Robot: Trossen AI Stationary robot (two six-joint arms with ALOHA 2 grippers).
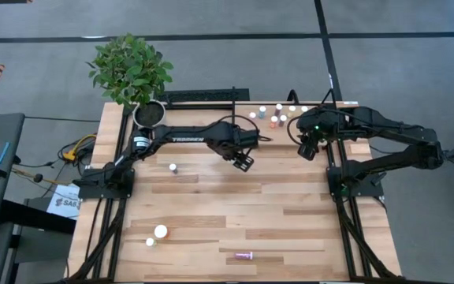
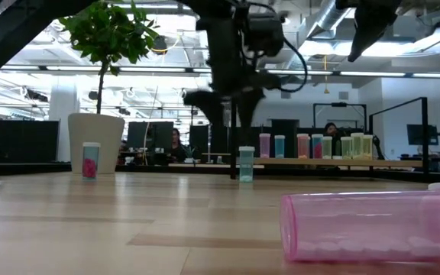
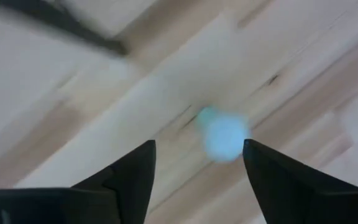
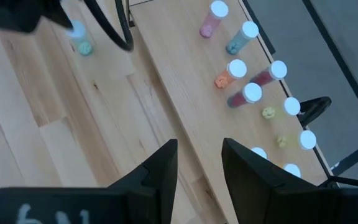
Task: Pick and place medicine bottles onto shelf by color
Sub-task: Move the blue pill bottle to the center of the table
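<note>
Medicine bottles (image 1: 278, 114) already crowd the shelf (image 1: 243, 118) in your high view; four remain on the bench (image 1: 235, 213), one pink bottle (image 1: 244, 255) lying down. Left wrist view: your left claw (image 3: 197, 165) is spread, empty, over a pale blue bottle (image 3: 224, 135). Right wrist view: right claw (image 4: 199, 163) narrowed, empty, beside the shelf.

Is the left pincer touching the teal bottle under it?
Apart. In the left wrist view the teal bottle stands between the left pincer fingers with bare wood showing on both sides, so the open jaws do not grip it.
</note>
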